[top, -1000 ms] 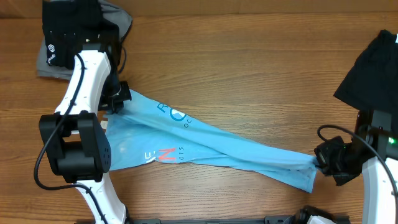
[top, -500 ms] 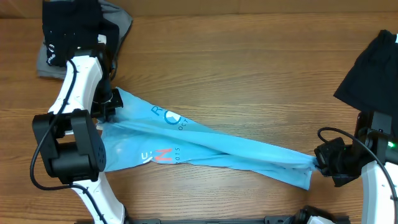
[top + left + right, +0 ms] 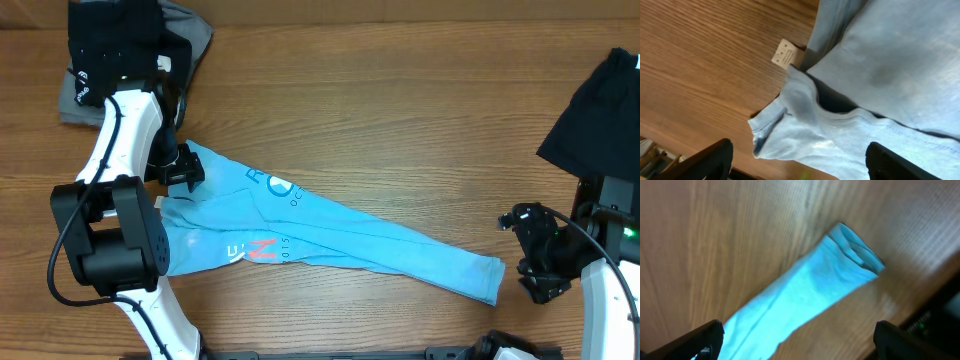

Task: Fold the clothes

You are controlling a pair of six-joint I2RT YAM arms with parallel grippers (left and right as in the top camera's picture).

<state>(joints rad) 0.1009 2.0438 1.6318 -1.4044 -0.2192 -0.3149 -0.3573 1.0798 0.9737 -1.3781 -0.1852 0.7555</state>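
Both grippers have let go since a second ago, and the T-shirt [image 3: 330, 225], pulled taut before, now lies slack.

Left gripper [image 3: 185, 172] first: it stands wide, and in its wrist view the dark fingers [image 3: 710, 159] sit at the two bottom corners with loose cloth between them. The shirt's collar [image 3: 800, 100] lies crumpled there, a white label [image 3: 784, 53] poking out onto the bare wood. I cannot tell whether the fingers touch the cloth.

Over to the right gripper [image 3: 527, 250]: wide too, holding nothing. It is just beside the shirt's narrow end [image 3: 488, 280], clear of it. Its wrist view shows that folded end [image 3: 855, 255] lying on the wood.

Between the two, the shirt runs as a long diagonal band across the tabletop [image 3: 400, 100], upper left to lower right, white lettering and a red-orange print [image 3: 265, 250] facing up near the left arm.

Farther out, a black garment [image 3: 600, 110] sits at the right edge, and a grey garment [image 3: 190, 30] lies at the top left corner with a black one [image 3: 110, 30] on it.
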